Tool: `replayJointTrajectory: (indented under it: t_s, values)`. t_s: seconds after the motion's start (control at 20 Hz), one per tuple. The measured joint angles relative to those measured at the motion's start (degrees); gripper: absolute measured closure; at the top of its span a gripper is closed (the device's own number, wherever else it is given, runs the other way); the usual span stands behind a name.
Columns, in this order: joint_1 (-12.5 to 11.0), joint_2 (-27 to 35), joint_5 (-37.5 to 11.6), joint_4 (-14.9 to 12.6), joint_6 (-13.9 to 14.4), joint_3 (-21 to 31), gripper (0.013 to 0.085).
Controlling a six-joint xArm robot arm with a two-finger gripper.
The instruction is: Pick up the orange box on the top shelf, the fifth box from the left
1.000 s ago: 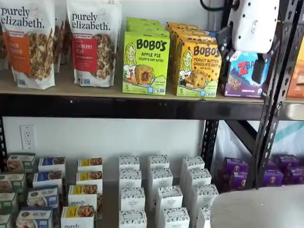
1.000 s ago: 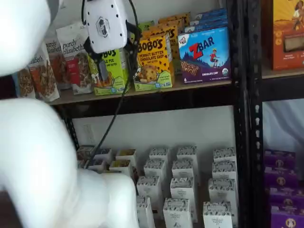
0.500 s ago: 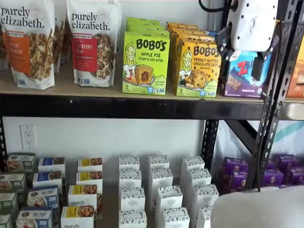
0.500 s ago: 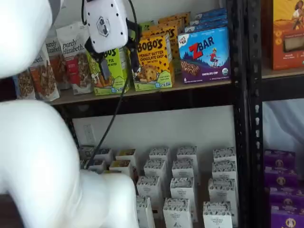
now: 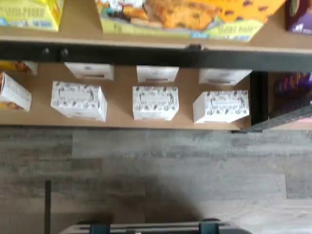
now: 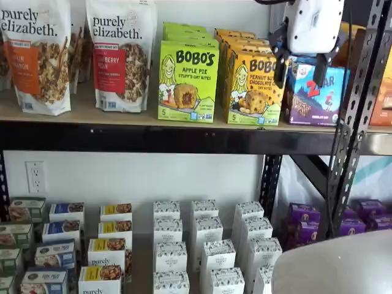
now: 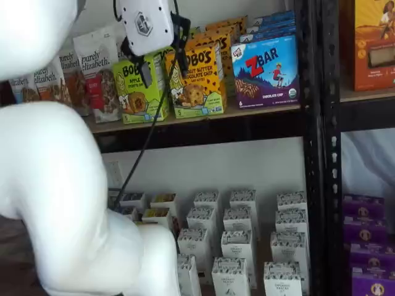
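The orange box (image 6: 256, 87) stands upright on the top shelf (image 6: 153, 138), with a green box (image 6: 187, 81) just beside it at nine o'clock and a blue box (image 6: 314, 95) just beside it at three o'clock. In both shelf views the pincer (image 6: 300, 68) hangs in front of the shelf with its two black fingers (image 6: 280, 69) plainly apart and gripping nothing. In a shelf view the pincer (image 7: 163, 68) overlaps the seam between the green box (image 7: 139, 92) and the orange box (image 7: 199, 82).
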Motion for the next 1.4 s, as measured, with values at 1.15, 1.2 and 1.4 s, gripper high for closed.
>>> replayJointTrajectory:
  t_s: [1.15, 1.2, 1.4]
  values:
    - [-1.8, 15.65, -9.16, 2.72, -0.87, -11.08, 0.013]
    - [-1.82, 15.96, -9.28, 2.68, -0.88, -11.28, 0.013]
    - [-1.92, 17.41, -9.75, 2.75, -0.97, -12.17, 0.013]
